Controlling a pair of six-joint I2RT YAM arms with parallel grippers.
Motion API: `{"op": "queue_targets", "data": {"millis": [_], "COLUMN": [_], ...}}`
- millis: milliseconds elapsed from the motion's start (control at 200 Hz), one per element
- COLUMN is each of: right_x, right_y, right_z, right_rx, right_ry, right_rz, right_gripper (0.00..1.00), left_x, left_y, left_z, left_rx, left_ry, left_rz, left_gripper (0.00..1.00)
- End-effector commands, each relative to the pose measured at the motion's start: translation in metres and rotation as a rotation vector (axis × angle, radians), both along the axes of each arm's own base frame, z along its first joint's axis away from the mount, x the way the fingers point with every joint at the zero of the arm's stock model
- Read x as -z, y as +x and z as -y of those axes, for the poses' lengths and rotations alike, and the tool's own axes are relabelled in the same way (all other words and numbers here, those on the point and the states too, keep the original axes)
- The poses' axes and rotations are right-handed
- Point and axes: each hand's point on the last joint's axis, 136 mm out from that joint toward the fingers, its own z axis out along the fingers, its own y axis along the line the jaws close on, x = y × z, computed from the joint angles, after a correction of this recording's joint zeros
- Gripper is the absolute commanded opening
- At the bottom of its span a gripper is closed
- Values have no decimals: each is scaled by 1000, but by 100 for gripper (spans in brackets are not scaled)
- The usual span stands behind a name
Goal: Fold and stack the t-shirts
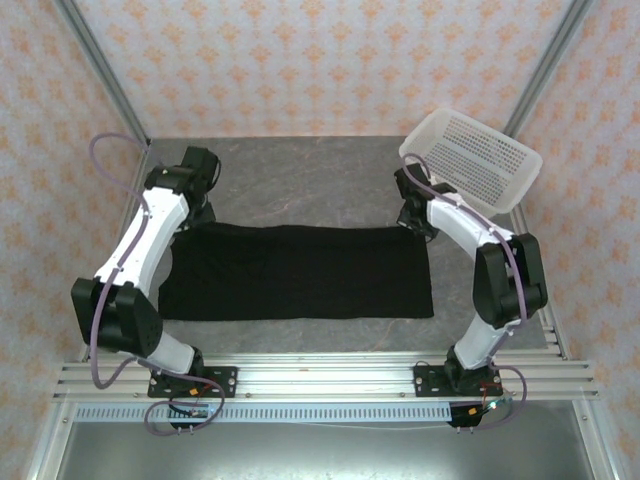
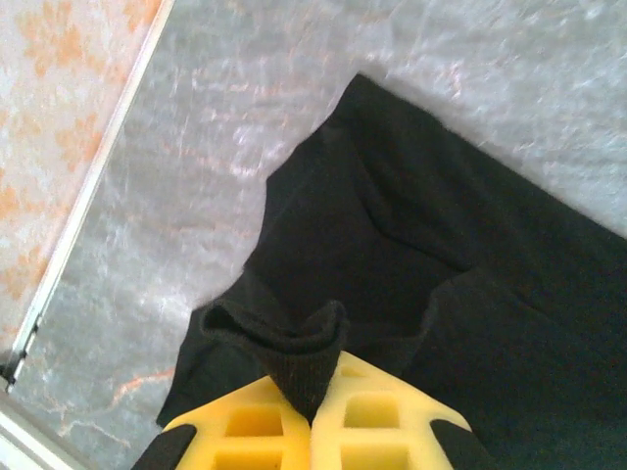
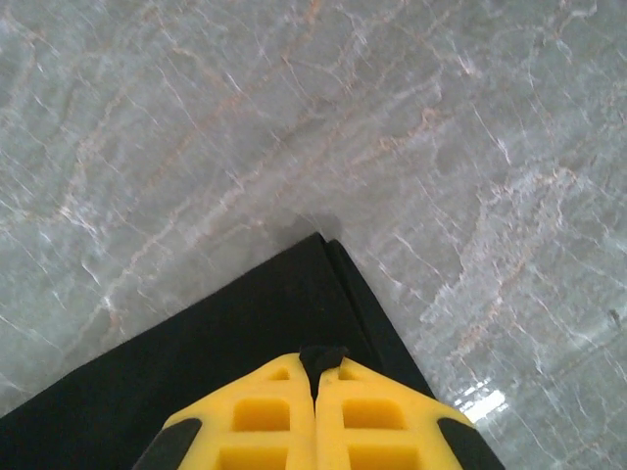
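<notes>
While both arms reach out over the grey marbled table (image 1: pixel 300 170), we see the black t-shirt (image 1: pixel 295 272) held up off it by its far edge as a wide rectangle, its long side running left to right between the two arms and its upper face plain black.

We find the left gripper (image 1: pixel 198 214) at the t-shirt's far left corner. From the left wrist camera its yellow fingers (image 2: pixel 255 421) are pressed together, with a small ridge of black cloth pinched between their tips and puckered up above the flat fabric around it. A sleeve shape juts out from the t-shirt just beyond that pinch.

We find the right gripper (image 1: pixel 416 224) at the t-shirt's far right corner. From the right wrist camera its yellow fingers (image 3: pixel 377 416) are likewise closed, with a sliver of black cloth caught between the tips. The corner ahead of them is lifted off the table, and two layers show along its edge.

Beyond the t-shirt's far right corner, a white perforated basket (image 1: pixel 475 160) stands tilted, well apart from the cloth.
</notes>
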Motion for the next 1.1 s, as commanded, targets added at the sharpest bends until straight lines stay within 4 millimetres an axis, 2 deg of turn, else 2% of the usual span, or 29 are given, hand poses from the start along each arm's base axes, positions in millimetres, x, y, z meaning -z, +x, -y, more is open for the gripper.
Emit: {"op": "queue_targets", "data": {"millis": [0,285,846,996,1091], "right_x": [1,8,29,36,33], "right_y": [-16,-31,-52,-56,-56], "right_z": [4,6,8,11,10], "right_rx": [3,-22,-35,-32,-32], "right_ry": [-16,-23,-49,-67,-70], "right_rz": [-14,-49,-120,-138,-135], "right_gripper": [0,0,0,0,0], "left_x": [11,30,77,86,88], "left_y": [-25,-66,-114,-124,-126], "left_z": [-2,-3,-1,0,-1], "left_rx": [-70,-116,-204,-230,-236], "left_ry": [-23,-33,-58,-68,-56], "left_rz": [-17,-76,-160,-164,-161], "left_gripper": [0,0,0,0,0]}}
